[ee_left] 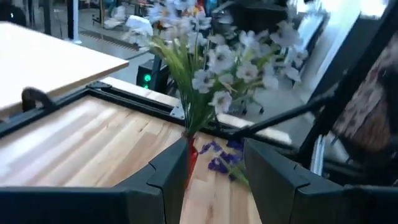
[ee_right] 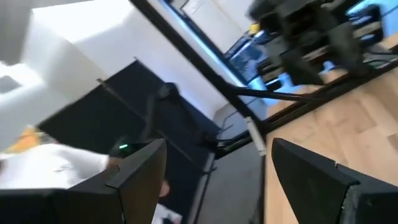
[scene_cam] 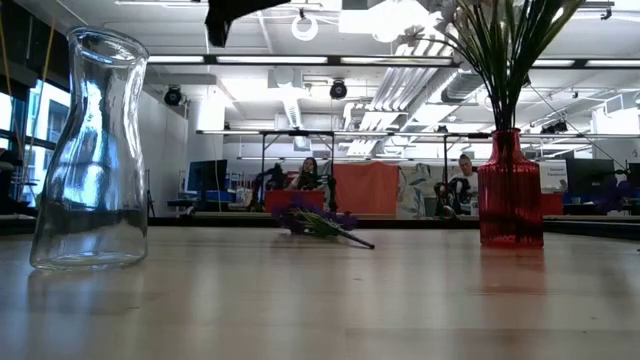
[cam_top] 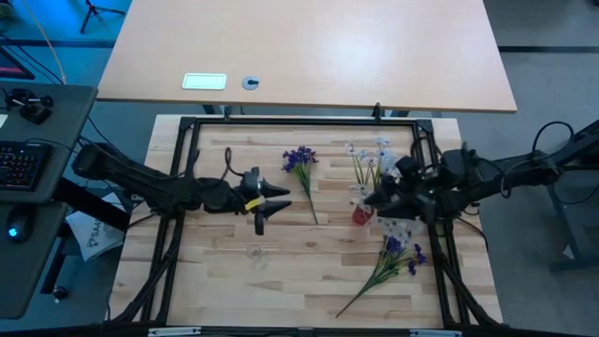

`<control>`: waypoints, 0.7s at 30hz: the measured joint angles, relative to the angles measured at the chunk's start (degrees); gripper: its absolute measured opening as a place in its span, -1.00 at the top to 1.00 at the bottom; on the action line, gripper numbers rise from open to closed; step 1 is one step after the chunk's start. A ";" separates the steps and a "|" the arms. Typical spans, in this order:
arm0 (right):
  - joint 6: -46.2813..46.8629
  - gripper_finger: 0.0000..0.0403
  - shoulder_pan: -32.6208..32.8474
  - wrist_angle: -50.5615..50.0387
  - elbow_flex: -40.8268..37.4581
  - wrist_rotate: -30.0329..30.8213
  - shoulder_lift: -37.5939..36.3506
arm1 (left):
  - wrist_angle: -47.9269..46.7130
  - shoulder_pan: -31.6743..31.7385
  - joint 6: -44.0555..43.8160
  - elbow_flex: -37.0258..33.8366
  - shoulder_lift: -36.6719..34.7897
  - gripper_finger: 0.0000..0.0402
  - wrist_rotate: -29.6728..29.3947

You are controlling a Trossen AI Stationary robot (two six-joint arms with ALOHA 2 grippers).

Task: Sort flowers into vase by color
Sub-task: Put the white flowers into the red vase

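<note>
High view: white flowers (cam_top: 367, 161) stand in the red vase (cam_top: 362, 215); two purple sprigs (cam_top: 301, 167) lie unsorted, glass vase (scene_cam: 88, 150) empty. Left gripper (cam_top: 272, 202) and right gripper (cam_top: 372, 198) hover, jaws apart, empty.

We saw a red vase (scene_cam: 510, 200) with pale white-bluish blossoms (ee_left: 211, 46) on green stems, a clear glass vase (scene_cam: 88, 150), and two dark purple sprigs (cam_top: 300, 159) (cam_top: 401, 251) with green leaves on the light, wood-grained table (cam_top: 225, 281), between two black arms.

No text, label or number shows clearly enough to read in any view
</note>
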 joint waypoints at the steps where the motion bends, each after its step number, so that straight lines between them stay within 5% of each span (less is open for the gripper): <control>1: -0.50 -0.42 -0.18 -0.08 0.00 0.66 0.43 | -1.15 -0.36 1.47 1.60 1.02 0.29 -0.17; 12: -1.93 -0.42 -3.32 3.67 0.00 1.76 1.82 | -3.09 -2.26 16.15 20.32 24.00 0.29 -0.13; 21: -1.98 -0.42 -4.60 6.60 0.00 1.79 1.82 | 3.94 -2.27 26.02 36.43 43.60 0.29 -3.17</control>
